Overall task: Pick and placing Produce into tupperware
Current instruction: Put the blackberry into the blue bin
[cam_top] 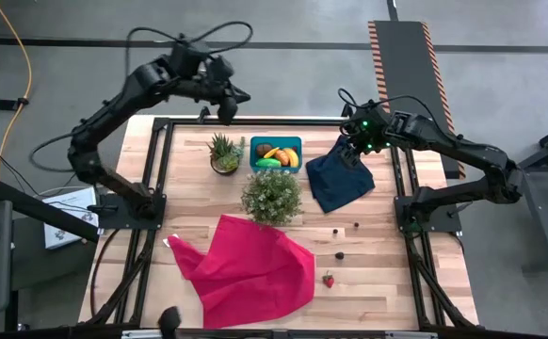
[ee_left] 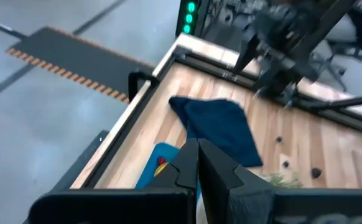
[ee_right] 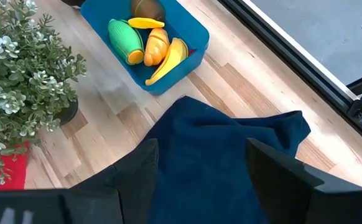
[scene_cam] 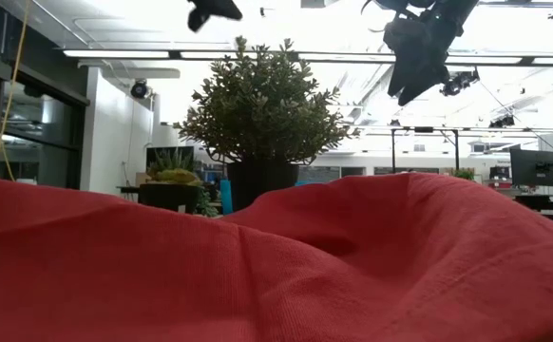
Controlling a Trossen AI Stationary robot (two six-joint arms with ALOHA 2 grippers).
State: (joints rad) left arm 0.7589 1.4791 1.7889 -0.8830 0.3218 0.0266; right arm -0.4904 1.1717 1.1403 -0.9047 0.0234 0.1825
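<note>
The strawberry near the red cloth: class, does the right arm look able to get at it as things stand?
Probably yes. The strawberry lies in the open on bare wood beside the red cloth, nothing over it. The right gripper is open above the navy cloth, on that side.

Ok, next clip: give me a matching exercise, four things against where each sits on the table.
Things:
1. strawberry
2. banana
3. navy cloth
4. red cloth

Places:
A. inside the teal tub
B. under the open right gripper
C. bare wood near the front edge
D. in front of the bushy plant

Pairs: 1-C, 2-A, 3-B, 4-D
</note>
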